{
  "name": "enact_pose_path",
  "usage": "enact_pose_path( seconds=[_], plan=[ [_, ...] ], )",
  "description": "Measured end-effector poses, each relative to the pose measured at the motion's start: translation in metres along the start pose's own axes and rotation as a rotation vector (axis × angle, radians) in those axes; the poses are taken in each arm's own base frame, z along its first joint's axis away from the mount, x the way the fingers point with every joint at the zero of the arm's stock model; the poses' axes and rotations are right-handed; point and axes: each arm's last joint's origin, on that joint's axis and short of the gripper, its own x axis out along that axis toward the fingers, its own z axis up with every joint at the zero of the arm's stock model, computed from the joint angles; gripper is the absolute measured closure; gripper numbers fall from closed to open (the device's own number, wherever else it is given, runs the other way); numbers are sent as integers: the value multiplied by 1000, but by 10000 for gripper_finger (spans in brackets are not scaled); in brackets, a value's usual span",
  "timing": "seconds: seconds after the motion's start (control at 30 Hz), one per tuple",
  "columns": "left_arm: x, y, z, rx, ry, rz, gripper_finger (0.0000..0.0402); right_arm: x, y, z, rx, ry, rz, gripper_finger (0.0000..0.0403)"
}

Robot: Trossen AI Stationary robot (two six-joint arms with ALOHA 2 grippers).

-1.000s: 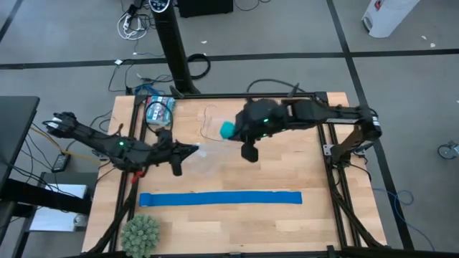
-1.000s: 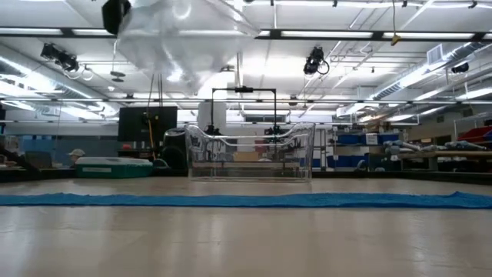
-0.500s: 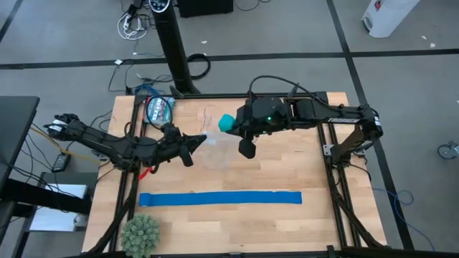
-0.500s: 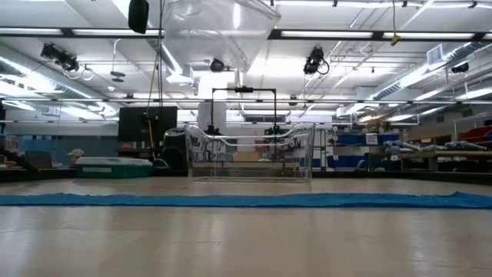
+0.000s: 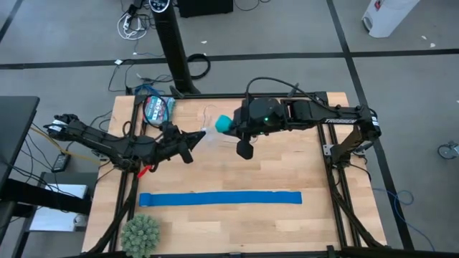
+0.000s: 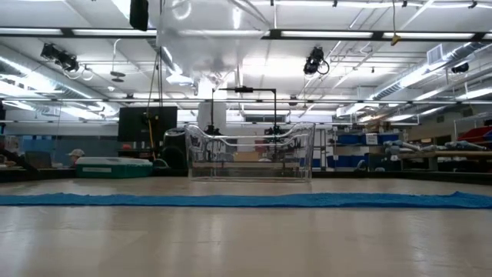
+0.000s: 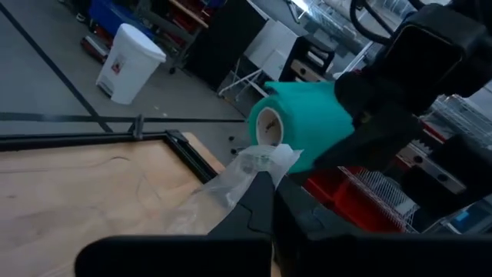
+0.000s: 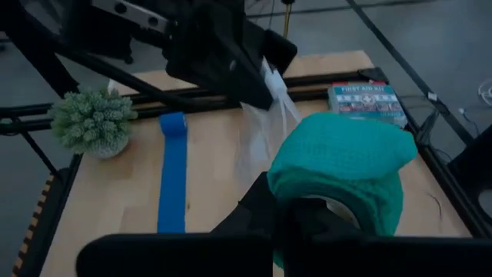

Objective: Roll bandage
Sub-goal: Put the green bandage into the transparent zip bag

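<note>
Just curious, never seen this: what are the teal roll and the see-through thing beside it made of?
The roll looks like soft knitted stretch fabric, matte, wound on a pale core. The see-through thing, pinched in the left gripper, looks like thin crinkly plastic film, probably a bag.

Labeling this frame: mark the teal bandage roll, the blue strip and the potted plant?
teal bandage roll [image 8: 338,165]: right wrist view, on its fabric-wrapped side.
blue strip [image 5: 220,198]: high view, the middle of its length.
potted plant [image 5: 140,233]: high view, the centre of its green top.
</note>
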Motion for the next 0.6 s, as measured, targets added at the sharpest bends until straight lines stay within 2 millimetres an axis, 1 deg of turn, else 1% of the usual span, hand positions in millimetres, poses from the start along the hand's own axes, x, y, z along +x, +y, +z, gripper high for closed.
enact_pose_path(
  seconds=[0.13, 0.33, 0.5, 0.6],
  plan=[
    [0, -1, 2, -14, -16, -9, 399, 0, 0, 3, -25, -34, 9, 403],
    [0, -4, 7, -11, -58, -38, 399, 18, 1, 1, -24, -29, 59, 403],
    [0, -7, 10, -23, -77, -61, 399, 19, 3, 2, -26, -44, 124, 403],
    [0, -8, 11, -30, -68, -91, 399, 20, 2, 2, -24, -38, 128, 403]
  ],
)
